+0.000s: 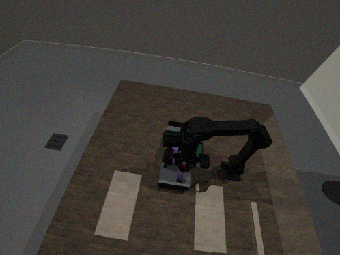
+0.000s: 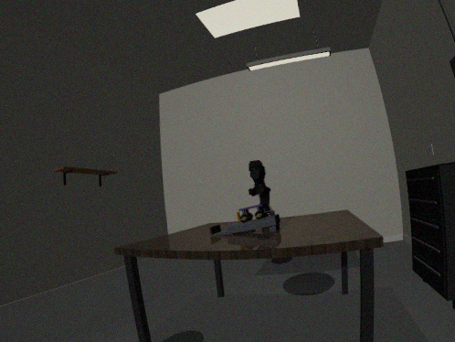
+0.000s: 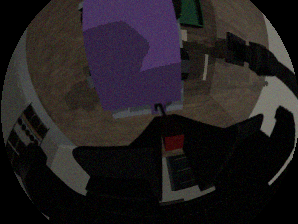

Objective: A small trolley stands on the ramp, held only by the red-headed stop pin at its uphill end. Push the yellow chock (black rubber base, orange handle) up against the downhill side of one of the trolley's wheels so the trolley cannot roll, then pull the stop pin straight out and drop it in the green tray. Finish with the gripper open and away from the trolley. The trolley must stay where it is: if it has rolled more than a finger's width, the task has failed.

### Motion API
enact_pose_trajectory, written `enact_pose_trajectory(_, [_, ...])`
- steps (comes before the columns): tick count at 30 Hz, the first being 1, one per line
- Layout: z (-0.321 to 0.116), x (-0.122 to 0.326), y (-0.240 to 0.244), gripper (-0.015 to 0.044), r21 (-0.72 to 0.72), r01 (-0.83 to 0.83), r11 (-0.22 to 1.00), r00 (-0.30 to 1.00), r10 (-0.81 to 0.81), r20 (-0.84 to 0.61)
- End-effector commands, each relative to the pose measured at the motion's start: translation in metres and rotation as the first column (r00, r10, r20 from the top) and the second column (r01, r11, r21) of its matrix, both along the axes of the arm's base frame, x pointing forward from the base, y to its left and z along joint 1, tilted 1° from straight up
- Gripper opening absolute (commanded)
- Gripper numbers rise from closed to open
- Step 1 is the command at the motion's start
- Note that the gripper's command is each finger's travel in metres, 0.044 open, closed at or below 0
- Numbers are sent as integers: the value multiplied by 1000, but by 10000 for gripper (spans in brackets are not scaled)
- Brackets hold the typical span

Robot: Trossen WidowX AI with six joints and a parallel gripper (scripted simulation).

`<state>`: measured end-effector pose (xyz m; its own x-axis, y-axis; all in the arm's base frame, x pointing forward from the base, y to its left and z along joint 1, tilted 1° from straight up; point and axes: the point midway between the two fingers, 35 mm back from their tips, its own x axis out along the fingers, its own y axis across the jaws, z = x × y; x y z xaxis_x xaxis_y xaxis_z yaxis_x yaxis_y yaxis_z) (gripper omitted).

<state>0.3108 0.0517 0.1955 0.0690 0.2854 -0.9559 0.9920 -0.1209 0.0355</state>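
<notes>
My gripper point(image 1: 183, 163) point(image 3: 165, 119) is shut on the red-headed stop pin; its red head point(image 1: 183, 167) point(image 3: 174, 142) shows between the fingers, above the ramp's uphill end. A thin dark shaft reaches toward a small purple bracket point(image 3: 156, 109); whether its tip is clear of the bracket cannot be told. The purple trolley point(image 1: 175, 150) point(image 2: 250, 208) point(image 3: 132, 45) stands on the grey ramp point(image 1: 168, 176) point(image 2: 242, 227). The yellow chock point(image 2: 238, 217) is at the downhill side of the trolley's lower wheel, apparently touching it. The green tray point(image 1: 200, 150) point(image 3: 192, 12) lies beside the ramp.
The arm's raised links point(image 1: 229, 127) reach over the tray side of the ramp from the base point(image 1: 233, 172). A black end stop point(image 2: 216, 229) is at the ramp's low end. Pale patches point(image 1: 118, 204) point(image 1: 209, 218) lie on the wooden table point(image 1: 143, 102).
</notes>
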Motion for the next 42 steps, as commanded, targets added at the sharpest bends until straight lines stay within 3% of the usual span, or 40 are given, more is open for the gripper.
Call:
enact_pose_trajectory(1, [5, 0, 1, 0, 5, -4, 1000, 1000, 4, 6])
enact_pose_trajectory(42, [19, -3, 31, 0, 8, -4, 1000, 1000, 4, 6])
